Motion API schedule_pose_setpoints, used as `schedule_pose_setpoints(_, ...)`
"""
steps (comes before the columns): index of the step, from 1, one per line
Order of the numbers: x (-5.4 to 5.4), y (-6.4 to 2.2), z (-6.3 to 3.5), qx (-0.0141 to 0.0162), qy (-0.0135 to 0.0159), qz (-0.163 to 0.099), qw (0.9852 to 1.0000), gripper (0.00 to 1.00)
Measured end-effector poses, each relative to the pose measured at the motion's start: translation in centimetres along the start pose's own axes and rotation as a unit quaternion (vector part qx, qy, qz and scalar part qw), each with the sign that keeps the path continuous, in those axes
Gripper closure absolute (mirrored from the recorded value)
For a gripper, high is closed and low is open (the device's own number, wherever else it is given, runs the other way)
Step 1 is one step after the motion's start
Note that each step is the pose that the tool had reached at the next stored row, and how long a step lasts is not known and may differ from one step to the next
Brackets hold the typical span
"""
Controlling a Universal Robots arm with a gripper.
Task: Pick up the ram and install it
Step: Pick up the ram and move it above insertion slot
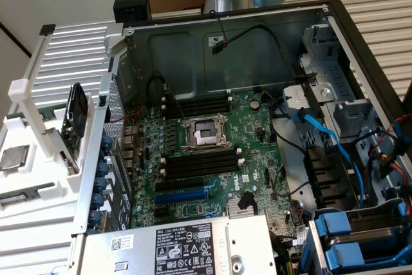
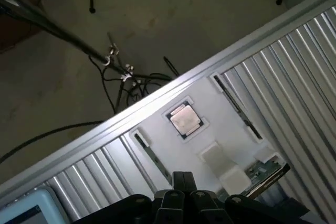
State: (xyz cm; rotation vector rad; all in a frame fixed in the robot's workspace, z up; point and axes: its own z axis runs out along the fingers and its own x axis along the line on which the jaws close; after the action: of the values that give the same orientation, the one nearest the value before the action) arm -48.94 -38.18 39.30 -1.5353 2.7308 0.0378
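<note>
In wrist view, hand (image 2: 181, 196), grip impossible to tell, above holder (image 2: 215, 114) with ram (image 2: 237, 107) beside chip (image 2: 184, 119); at the exterior view's middle, motherboard (image 1: 254, 159), slots (image 1: 199, 164) bare.

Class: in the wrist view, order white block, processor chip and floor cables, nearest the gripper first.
1. White block, on the tray beside the gripper.
2. Silver processor chip, in its tray recess.
3. Floor cables, beyond the rail.

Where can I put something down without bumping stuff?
The ribbed white metal tabletop is bare beyond the black computer case's wall, on the exterior view's right. The white ribbed rack is bare beside the black drive plate. Inside the case, blue cables crowd it.
</note>
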Motion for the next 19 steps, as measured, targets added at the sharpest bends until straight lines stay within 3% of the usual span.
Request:
schedule_pose_setpoints(3, 0.0, 0.0, 0.0, -0.0005, 0.0004, -0.027, 0.9996, 0.89)
schedule_pose_setpoints(4, 0.0, 0.0, 0.0, -0.0009, 0.0008, -0.046, 0.999, 0.89)
schedule_pose_setpoints(10, 0.0, 0.0, 0.0, -0.0019, 0.0017, -0.1, 0.995, 0.89)
schedule_pose_setpoints(15, 0.0, 0.0, 0.0, -0.0028, 0.0025, -0.145, 0.9894, 0.89)
schedule_pose_setpoints(19, 0.0, 0.0, 0.0, -0.0035, 0.003, -0.182, 0.9834, 0.89)
